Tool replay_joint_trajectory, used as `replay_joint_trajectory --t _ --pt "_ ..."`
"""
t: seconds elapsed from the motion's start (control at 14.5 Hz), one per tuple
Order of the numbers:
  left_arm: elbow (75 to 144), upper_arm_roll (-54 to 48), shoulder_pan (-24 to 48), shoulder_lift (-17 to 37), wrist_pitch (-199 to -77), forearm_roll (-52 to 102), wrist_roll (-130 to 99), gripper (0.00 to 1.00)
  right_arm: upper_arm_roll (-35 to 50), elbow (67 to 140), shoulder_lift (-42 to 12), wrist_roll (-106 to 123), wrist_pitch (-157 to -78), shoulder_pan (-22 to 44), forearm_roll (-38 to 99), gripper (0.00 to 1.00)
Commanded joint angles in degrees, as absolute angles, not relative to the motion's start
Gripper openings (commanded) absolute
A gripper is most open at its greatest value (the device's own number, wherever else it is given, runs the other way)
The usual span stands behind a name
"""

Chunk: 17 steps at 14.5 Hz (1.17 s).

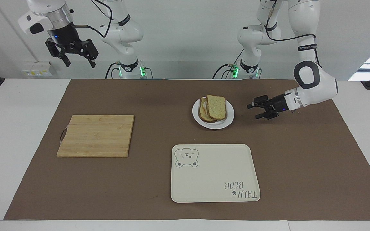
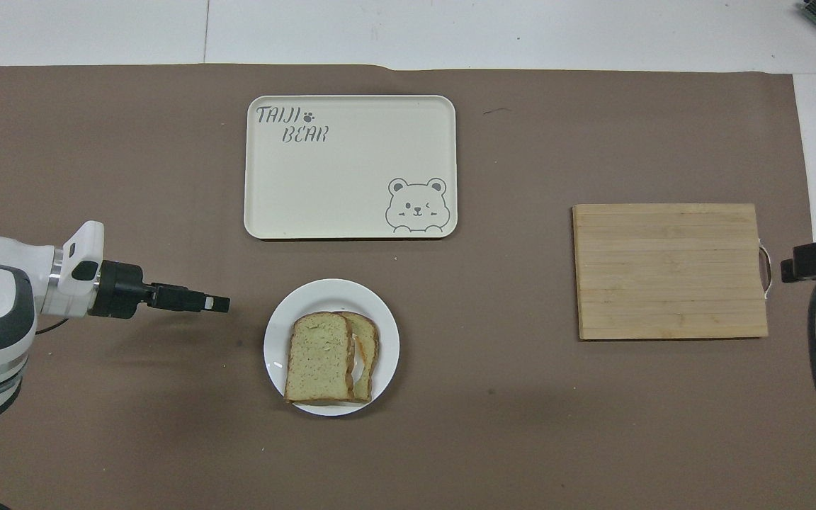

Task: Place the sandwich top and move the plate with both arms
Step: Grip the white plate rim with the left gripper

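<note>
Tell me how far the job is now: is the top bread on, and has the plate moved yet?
Done: the top slice lies on the sandwich on the plate, slightly offset. In hand: the left gripper is low beside the plate, fingers open, not touching it. The right gripper is raised high, near the right arm's end, open and empty. Left: both grippers must take the plate and move it; it rests on the mat nearer the robots than the tray.
</note>
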<state>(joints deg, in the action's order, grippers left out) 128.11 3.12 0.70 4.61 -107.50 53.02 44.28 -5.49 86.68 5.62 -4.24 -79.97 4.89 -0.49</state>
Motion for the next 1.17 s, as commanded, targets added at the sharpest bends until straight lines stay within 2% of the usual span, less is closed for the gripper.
replay_joint_trajectory --t 0.0,0.41,1.1 --pt "132.9 3.2 2.7 4.6 -111.1 56.2 47.2 1.0 -5.2 87.5 6.3 -3.0 -79.5 4.4 0.0 1.0" --pt "139.3 3.2 5.7 6.0 -112.4 60.6 53.0 1.0 -5.4 89.7 7.6 -0.4 -80.5 4.2 -1.1 1.0" --pt "141.4 3.2 7.6 6.0 -112.3 64.2 53.3 1.0 -5.4 90.3 7.6 0.8 -81.3 4.0 -1.1 1.0"
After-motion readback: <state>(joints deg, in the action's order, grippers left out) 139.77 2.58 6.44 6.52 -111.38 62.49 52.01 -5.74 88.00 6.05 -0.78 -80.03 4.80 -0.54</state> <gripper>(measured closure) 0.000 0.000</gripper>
